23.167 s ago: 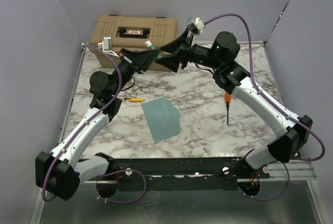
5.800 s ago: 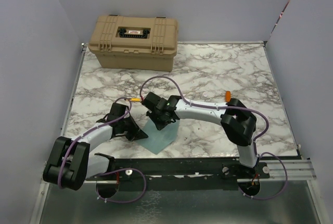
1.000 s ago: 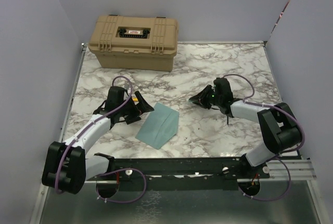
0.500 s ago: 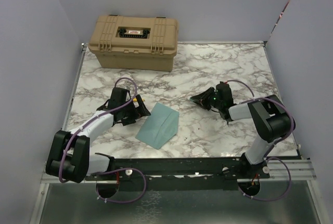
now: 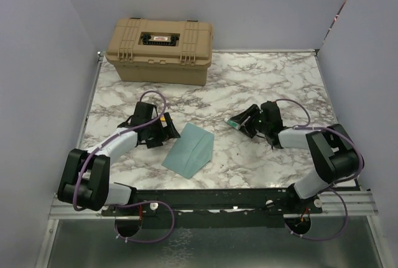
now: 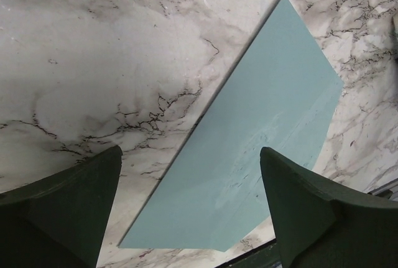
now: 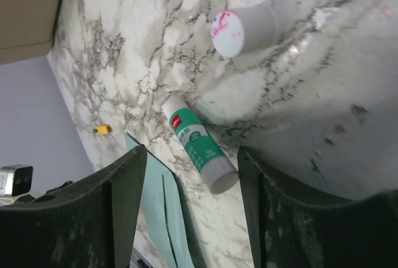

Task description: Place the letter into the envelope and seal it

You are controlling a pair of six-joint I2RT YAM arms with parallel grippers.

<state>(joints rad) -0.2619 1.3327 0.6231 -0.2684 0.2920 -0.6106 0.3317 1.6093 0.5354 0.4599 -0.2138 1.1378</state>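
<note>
The teal envelope (image 5: 188,151) lies flat on the marble table, its flap folded down; the left wrist view shows it too, envelope (image 6: 249,150). The letter is hidden from every view. My left gripper (image 5: 166,132) stands open just left of the envelope, and nothing sits between its fingertips (image 6: 189,156). To the right of the envelope my right gripper (image 5: 240,124) is open. A green-and-white glue stick (image 7: 199,143) lies loose on the table between its fingers (image 7: 124,206). The stick's white cap (image 7: 242,30) lies apart, farther out.
A tan hard case (image 5: 160,41) stands at the back left of the table. A small yellow item (image 7: 101,130) lies by the left arm. Lilac walls close in the left, back and right sides. A black rail (image 5: 211,201) runs along the near edge.
My right gripper has opened and the glue stick now lies free on the table between its fingers. The left arm has come down close to the table; the envelope has not moved.
</note>
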